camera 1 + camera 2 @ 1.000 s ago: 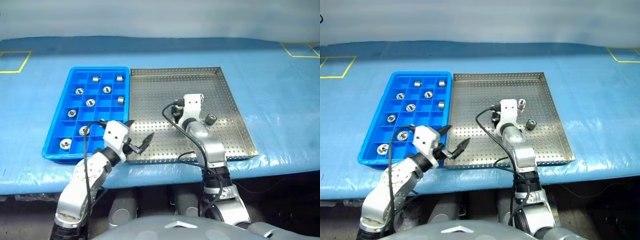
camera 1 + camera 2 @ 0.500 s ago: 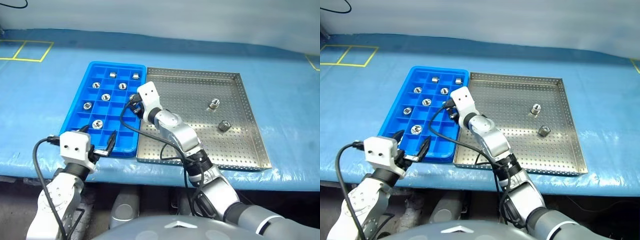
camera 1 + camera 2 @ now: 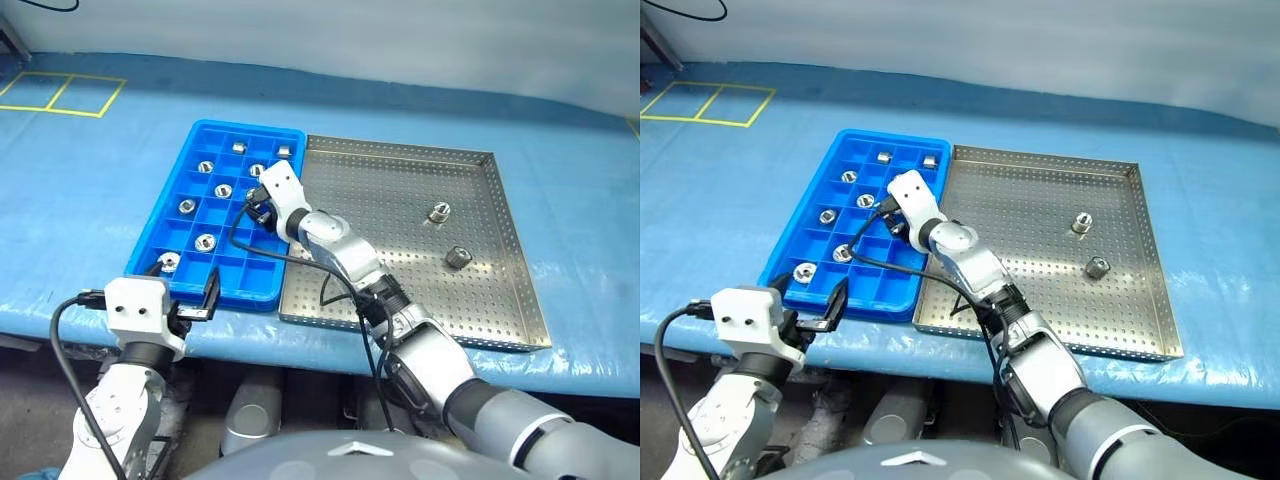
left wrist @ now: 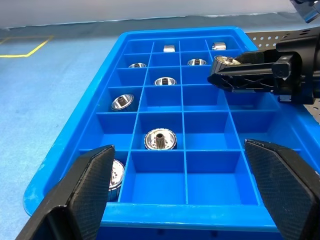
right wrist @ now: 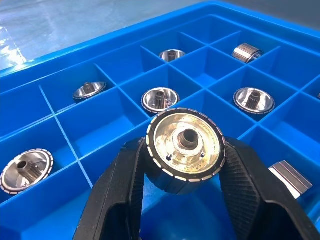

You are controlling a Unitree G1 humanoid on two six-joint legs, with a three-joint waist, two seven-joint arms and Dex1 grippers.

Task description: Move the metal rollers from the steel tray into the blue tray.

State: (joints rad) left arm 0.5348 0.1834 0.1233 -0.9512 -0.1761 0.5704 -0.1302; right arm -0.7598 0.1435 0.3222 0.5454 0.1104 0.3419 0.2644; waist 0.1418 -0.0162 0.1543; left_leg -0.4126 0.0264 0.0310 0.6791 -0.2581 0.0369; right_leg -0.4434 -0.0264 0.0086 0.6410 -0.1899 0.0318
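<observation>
Since my right gripper [image 5: 182,200] is clamped on a roller [image 5: 184,150] over the blue tray [image 3: 150,250], I'd centre it above an empty cell, then let go. Left fingers [image 4: 90,190] hang wide apart, holding nothing, at the near edge; two rollers [image 3: 437,212] wait in the steel tray [image 3: 400,180].

Silver-grey jointed arms end in white wrist blocks, 2 ribbed black fingers [image 5: 120,195] each, looping black cables, seemingly unmarked.

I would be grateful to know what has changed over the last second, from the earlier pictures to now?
The right gripper, shut on a metal roller, swung from over the steel tray leftward to above the blue tray. The left gripper, open, drew back from the trays' junction to the blue tray's near edge. The two rollers in the steel tray and those in the compartments stayed put.
</observation>
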